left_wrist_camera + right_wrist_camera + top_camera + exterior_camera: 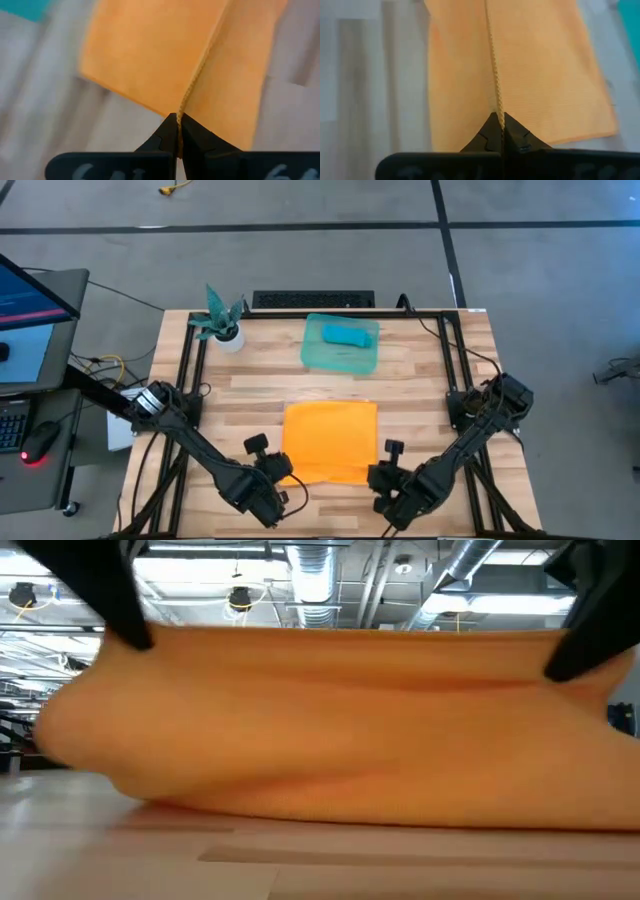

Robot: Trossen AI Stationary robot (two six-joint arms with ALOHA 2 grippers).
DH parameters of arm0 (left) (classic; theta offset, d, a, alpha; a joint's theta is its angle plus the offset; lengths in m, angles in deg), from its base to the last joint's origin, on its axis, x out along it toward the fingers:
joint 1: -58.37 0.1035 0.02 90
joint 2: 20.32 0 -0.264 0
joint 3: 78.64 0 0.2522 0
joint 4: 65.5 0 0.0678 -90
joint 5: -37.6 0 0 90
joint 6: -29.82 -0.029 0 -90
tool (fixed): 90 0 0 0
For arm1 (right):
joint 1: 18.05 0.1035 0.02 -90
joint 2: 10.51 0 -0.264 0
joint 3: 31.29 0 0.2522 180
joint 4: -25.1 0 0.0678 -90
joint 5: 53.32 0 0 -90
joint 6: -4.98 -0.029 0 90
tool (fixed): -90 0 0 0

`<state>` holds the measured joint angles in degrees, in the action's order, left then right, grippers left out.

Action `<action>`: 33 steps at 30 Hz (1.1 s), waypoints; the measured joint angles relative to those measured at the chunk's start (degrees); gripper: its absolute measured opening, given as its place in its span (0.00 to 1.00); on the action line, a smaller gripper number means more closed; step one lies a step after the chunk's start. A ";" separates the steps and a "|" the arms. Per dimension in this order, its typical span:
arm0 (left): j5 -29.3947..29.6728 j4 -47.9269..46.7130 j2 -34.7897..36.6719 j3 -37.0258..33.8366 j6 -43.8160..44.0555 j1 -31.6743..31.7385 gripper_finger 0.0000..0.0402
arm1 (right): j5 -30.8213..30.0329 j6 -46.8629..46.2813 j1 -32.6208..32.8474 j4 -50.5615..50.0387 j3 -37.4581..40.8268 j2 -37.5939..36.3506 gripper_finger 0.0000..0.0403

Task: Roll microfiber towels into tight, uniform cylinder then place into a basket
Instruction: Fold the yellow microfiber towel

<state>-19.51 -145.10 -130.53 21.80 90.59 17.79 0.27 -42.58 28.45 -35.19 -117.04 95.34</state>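
The orange microfiber towel (331, 438) lies spread on the table just in front of the green basket (318, 356), where the turquoise towel (348, 334) already sits rolled up. The left gripper (178, 131) and right gripper (498, 129) are each pinched shut on a corner of the orange towel's edge farthest from the basket. That edge is lifted off the wood, probably so both arms can fold it evenly toward the basket and start a straight, tight roll.

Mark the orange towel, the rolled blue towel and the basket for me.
orange towel (330, 435): high view, middle of the flat cloth.
blue towel (347, 334): high view, middle of the roll, lying in the basket.
basket (335, 361): high view, bare floor near its front rim.
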 joint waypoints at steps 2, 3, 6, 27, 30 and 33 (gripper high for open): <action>2.14 -4.43 0.00 2.36 -0.10 0.74 0.00 | -0.14 0.00 -1.00 -2.71 0.02 -0.12 0.03; 3.52 -6.82 0.00 3.52 -0.05 1.05 0.00 | -0.16 0.02 -1.60 -3.63 0.06 -0.12 0.03; 6.53 -11.67 0.03 5.87 0.93 1.91 0.00 | -1.31 0.01 -3.61 -6.40 0.05 -0.12 0.03; 8.15 -10.11 -0.56 -2.77 -1.29 11.40 0.00 | 0.77 -0.72 -14.71 -10.00 0.07 0.32 0.02; 8.45 -8.09 -0.56 -3.80 -3.10 12.14 0.00 | 1.20 -1.94 -14.61 -10.74 0.07 0.32 0.02; 8.75 -6.56 -0.55 -4.50 -3.83 12.79 0.00 | 1.63 -2.19 -14.62 -11.94 0.07 0.32 0.02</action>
<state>-10.76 -151.66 -131.08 17.31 86.76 30.58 1.89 -44.77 13.83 -47.12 -116.97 95.66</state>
